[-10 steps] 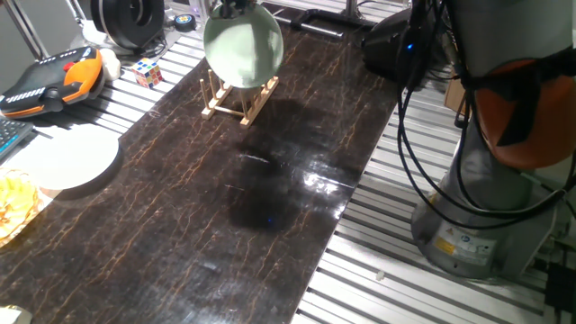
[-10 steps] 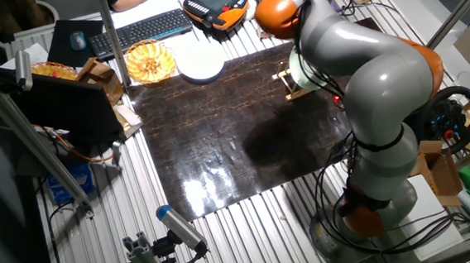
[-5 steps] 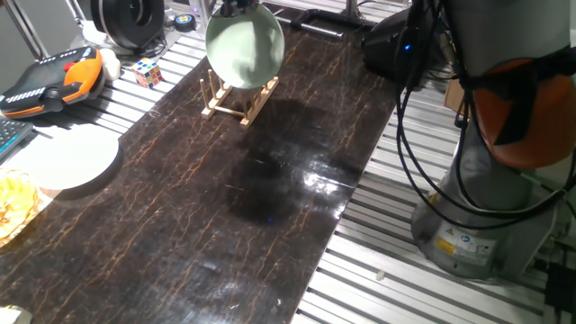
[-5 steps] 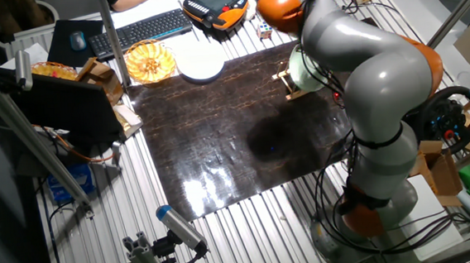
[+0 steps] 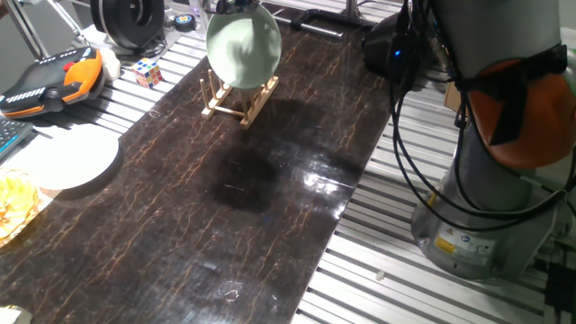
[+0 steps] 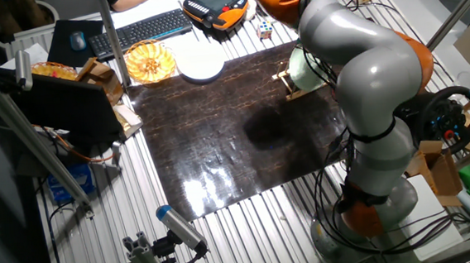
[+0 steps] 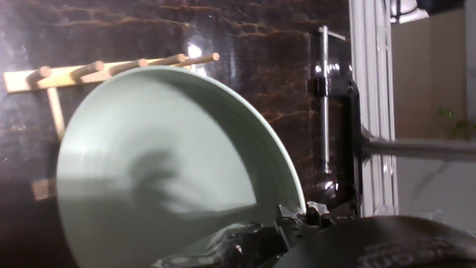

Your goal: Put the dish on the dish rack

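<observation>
The pale mint-green dish is held on edge above the small wooden dish rack at the far end of the dark table. My gripper is right above it, at the dish's top rim, and looks shut on it. In the hand view the dish fills the left of the frame, slightly blurred, with its rim running down into my gripper. The rack's pegs show behind it. In the other fixed view the dish and the rack peek out beside my arm, which hides the gripper.
A flat white plate lies at the table's left edge, with a yellow bowl nearby. A Rubik's cube and an orange teach pendant lie left of the rack. The robot base stands right of the table.
The arm's elbow has swung up and back, and its shadow on the table has slid left. The dish has stayed in my gripper, shifting only slightly.
</observation>
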`<state>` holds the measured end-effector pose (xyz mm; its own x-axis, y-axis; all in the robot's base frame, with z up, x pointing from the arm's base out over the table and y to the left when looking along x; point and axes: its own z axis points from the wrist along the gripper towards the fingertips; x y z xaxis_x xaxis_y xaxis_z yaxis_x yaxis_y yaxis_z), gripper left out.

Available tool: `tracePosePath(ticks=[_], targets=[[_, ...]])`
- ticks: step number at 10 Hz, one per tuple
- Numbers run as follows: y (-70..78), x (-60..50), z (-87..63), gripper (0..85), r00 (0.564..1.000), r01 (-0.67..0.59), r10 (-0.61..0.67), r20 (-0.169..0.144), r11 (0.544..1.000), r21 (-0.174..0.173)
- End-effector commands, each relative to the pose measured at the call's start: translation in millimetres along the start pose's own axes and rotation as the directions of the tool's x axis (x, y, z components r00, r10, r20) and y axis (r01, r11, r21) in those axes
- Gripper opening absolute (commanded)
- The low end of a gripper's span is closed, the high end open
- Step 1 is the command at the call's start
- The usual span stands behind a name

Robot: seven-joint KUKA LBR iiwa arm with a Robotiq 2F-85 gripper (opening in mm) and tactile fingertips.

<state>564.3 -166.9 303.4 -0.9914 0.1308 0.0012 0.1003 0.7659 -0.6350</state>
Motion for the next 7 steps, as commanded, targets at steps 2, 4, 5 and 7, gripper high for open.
tracePosePath(ticks=[2,4,5,7], targets=[[0.1,0.0,0.0,2.0,0.999,0.002,-0.005,0.042,0.997,0.073],[-25.5,-9.9,3.1,2.0,0.997,0.036,-0.042,0.058,0.994,0.103],[-37.3,-14.2,5.8,2.0,0.997,0.036,-0.042,0.058,0.994,0.100],[-44.4,-19.4,10.4,2.0,0.997,-0.009,-0.002,0.081,0.990,0.141]])
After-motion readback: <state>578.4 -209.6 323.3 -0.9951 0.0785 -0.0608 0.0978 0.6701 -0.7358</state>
